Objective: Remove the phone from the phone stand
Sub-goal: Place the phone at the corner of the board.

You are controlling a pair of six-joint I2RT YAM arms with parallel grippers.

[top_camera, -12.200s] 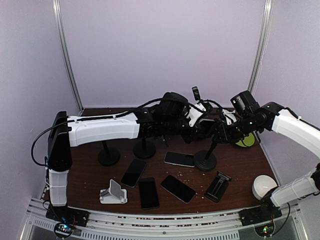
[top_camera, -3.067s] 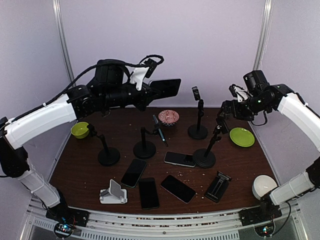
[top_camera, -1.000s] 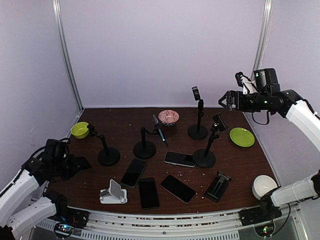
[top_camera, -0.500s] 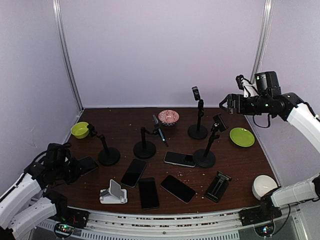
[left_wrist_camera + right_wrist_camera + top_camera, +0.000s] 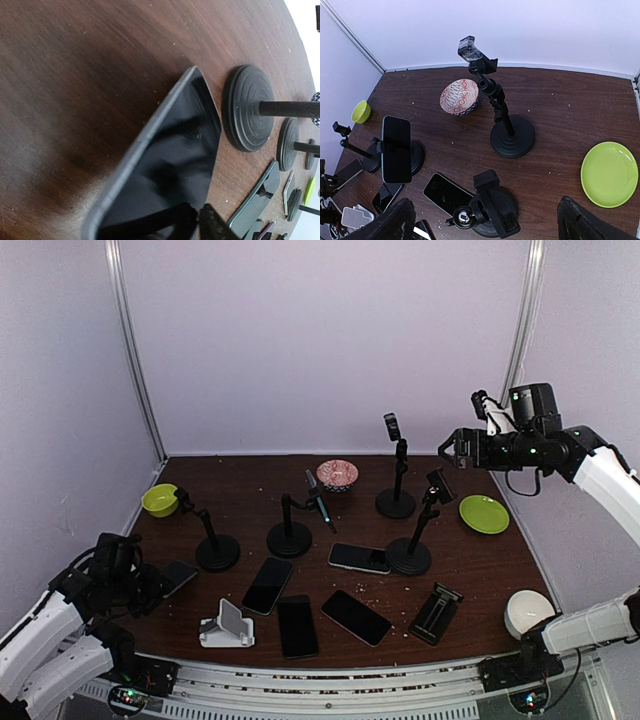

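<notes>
A dark phone (image 5: 178, 575) is coming down onto the brown table (image 5: 250, 490) at the near left, beside the round base of an empty phone stand (image 5: 217, 552). In the left wrist view this phone (image 5: 170, 150) takes up the lower middle, tilted. My left gripper (image 5: 152, 586) stands open and loose around its near end, with one dark fingertip (image 5: 216, 226) beside the corner. Another phone (image 5: 396, 149) sits clamped in the middle stand (image 5: 289, 538). My right gripper (image 5: 455, 445) hangs open and empty, high at the back right.
Several phones lie flat near the front (image 5: 267, 585) (image 5: 297, 625) (image 5: 356, 617) (image 5: 359, 558). Two more pole stands (image 5: 396, 503) (image 5: 410, 558), a white stand (image 5: 226, 628) and a black folding stand (image 5: 436, 613) are here. So are a yellow-green bowl (image 5: 160, 500), a patterned bowl (image 5: 338, 474) and a green plate (image 5: 484, 513).
My left gripper has brought the dark phone down to the table by the left stand's base, and its jaws have widened. The right arm has risen to high at the back right.
</notes>
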